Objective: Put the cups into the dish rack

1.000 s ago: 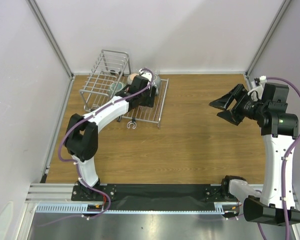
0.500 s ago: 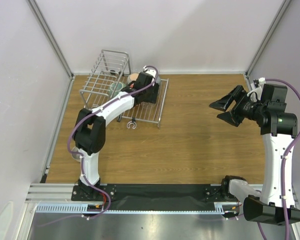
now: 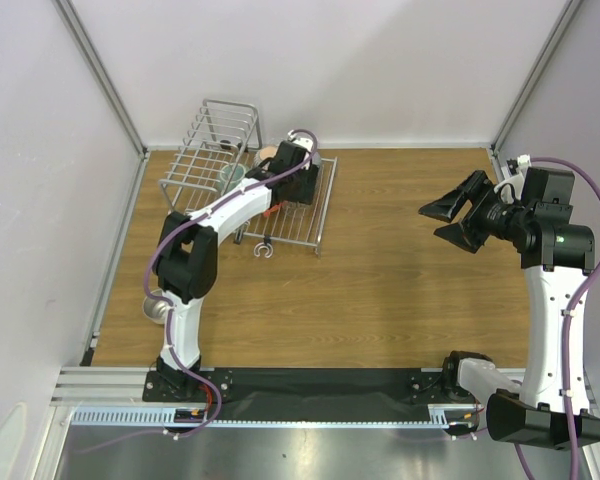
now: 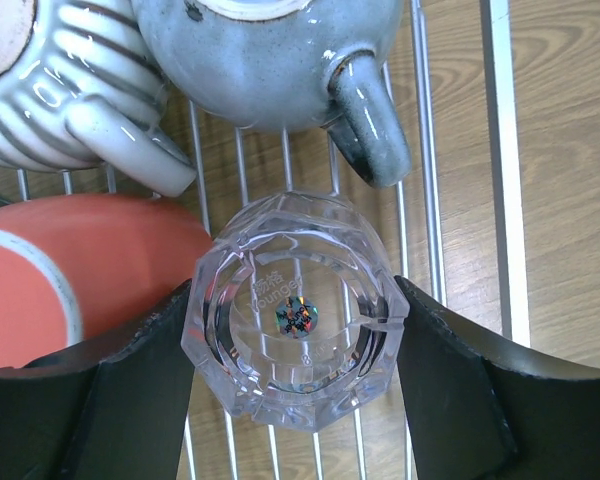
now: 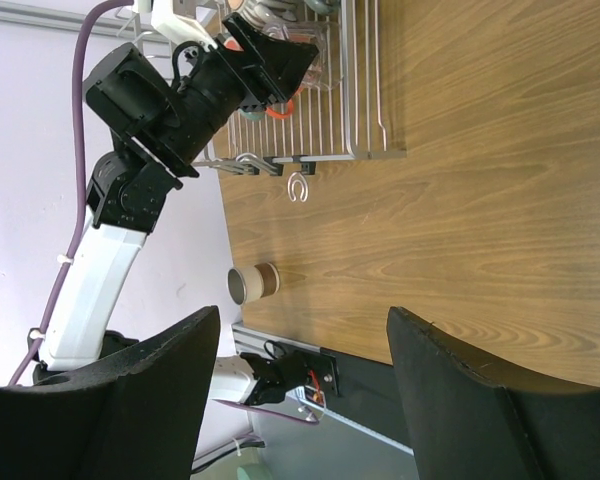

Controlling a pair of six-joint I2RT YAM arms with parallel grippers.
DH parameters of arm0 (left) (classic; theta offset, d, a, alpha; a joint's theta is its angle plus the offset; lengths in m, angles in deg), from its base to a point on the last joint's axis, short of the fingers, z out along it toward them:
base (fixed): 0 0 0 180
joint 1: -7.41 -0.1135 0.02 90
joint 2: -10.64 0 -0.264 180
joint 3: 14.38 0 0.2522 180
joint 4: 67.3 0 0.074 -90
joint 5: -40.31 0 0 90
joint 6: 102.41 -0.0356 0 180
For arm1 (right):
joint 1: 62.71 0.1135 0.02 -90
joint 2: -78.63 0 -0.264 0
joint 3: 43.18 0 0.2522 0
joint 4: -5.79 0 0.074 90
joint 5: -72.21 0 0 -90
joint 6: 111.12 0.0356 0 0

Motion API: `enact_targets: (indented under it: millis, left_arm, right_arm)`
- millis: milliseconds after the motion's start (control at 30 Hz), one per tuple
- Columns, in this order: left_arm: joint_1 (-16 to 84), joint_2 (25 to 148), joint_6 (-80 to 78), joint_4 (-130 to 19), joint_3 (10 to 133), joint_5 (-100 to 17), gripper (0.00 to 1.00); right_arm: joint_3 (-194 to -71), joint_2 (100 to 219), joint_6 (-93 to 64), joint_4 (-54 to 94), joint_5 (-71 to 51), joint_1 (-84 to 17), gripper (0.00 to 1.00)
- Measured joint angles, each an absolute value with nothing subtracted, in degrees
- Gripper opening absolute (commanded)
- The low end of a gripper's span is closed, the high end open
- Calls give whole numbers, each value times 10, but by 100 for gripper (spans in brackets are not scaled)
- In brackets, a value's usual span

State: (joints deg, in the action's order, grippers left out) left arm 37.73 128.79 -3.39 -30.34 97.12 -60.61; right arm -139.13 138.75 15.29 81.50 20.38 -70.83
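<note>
Clear glass (image 4: 295, 325) was on the flat grid tray of the dish rack (image 3: 205, 160), seen end-on in the left wrist view, close to the tray's right-hand rim. Left gripper (image 4: 292, 288) had it: jaws set wide, fingers (image 4: 130, 380) against both sides of the glass with no gap showing. Can't tell which end of the glass was up.

Packed around it on the tray:
- grey mug (image 4: 270, 50) just beyond it, handle pointing down at the glass
- ribbed grey-white mug (image 4: 60, 90) next to the grey one
- orange-red cup (image 4: 80, 270) just beside the glass, touching or nearly

Top view also showed a teal cup (image 3: 235, 176) by the raised slot section and the ribbed mug's peach base (image 3: 266, 153) at the back of the tray.

One cream-beige cup (image 5: 252, 283) was off the rack, standing upright on the table (image 3: 400, 290) near the left arm's base. Small C-shaped piece (image 3: 264, 250) sat on the table just in front of the rack.

Right gripper (image 3: 435, 220) hung over the right side of the table, well away from the rack, jaws spread, holding nothing.
</note>
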Motion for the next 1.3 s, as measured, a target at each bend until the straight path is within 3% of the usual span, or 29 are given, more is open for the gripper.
enact_targets:
  millis: [133, 267, 800, 1300]
  left_arm:
    - [373, 1288, -34, -300, 971, -598, 69]
    - [372, 1288, -35, -297, 971, -596, 96]
    - [375, 1241, 3, -254, 1004, -568, 100]
    - [423, 1006, 87, -126, 984, -621, 95]
  right_arm:
    - [-1390, 1387, 153, 815, 204, -708, 74]
    - [-1386, 1387, 153, 815, 204, -708, 74]
    - [-1384, 1384, 153, 811, 208, -710, 74]
    - [-1343, 1389, 175, 749, 231, -669, 73]
